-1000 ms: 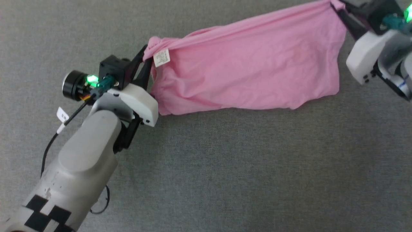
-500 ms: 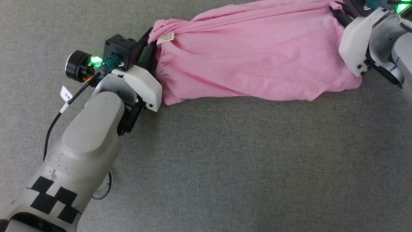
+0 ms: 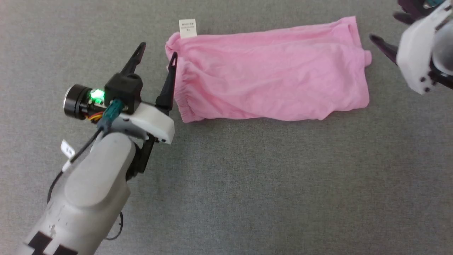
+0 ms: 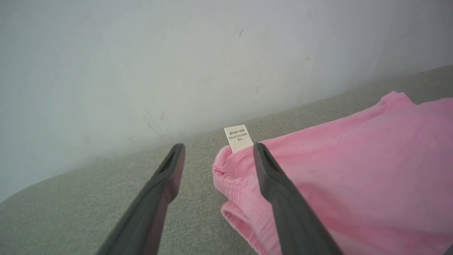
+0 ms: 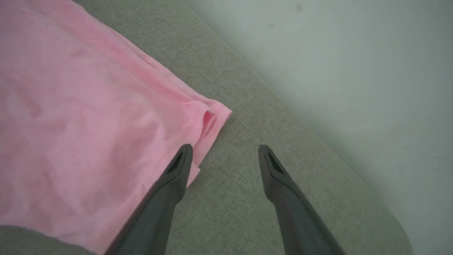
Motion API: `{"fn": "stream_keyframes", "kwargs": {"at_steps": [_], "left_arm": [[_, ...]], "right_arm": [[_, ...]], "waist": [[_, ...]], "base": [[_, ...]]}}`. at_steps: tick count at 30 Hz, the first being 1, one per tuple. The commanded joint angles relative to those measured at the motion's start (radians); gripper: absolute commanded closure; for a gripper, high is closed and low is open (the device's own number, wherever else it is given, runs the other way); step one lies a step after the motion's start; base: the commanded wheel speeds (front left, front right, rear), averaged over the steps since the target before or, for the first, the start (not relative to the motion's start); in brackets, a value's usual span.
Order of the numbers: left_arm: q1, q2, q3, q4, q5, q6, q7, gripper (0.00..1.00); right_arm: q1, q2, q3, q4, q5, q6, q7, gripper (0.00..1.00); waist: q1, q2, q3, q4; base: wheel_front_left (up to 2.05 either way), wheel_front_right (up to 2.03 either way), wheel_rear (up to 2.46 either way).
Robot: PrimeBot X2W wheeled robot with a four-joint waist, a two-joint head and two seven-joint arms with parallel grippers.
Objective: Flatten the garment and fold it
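The pink garment (image 3: 269, 81) is found spread, wrinkled, on the grey surface (image 3: 247, 184) at upper centre of the frame. The left hand (image 3: 157, 49), jaws apart, is stationed beside the corner bearing the white tag (image 3: 187, 28). The right hand (image 5: 224, 147), likewise apart, is beside the opposite edge. Flattening is judged nearly done; folding requires fresh corner grips.

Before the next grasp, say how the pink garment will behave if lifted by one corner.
Probably floppy: the garment lies wrinkled and flat. Likely light: its edges look thin. It may bunch if pushed across the textured surface.
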Motion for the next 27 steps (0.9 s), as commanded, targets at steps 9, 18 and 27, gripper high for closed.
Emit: {"fn": "stream_keyframes", "kwargs": {"at_steps": [9, 18, 27], "left_arm": [[0.118, 0.000, 0.072, -0.194, 0.070, 0.063, -0.005, 0.00], [0.115, -0.073, 0.093, -0.227, 0.110, 0.049, -0.005, 0.00], [0.126, -0.119, 0.144, -0.205, 0.144, 0.022, -0.005, 0.00]], "right_arm": [[-0.023, -0.112, 0.021, -0.132, 0.183, -0.002, 0.342, 0.00], [0.010, -0.043, -0.006, 0.037, 0.208, -0.002, 0.343, 0.00], [0.114, 0.009, 0.018, 0.101, 0.197, -0.002, 0.343, 0.00]], "waist": [[0.0001, 0.0000, -0.011, 0.054], [0.0001, 0.0000, 0.064, 0.142], [0.0001, 0.0000, 0.089, 0.145]], "base": [[0.00, 0.00, 0.00], [0.00, 0.00, 0.00], [0.00, 0.00, 0.00]]}}
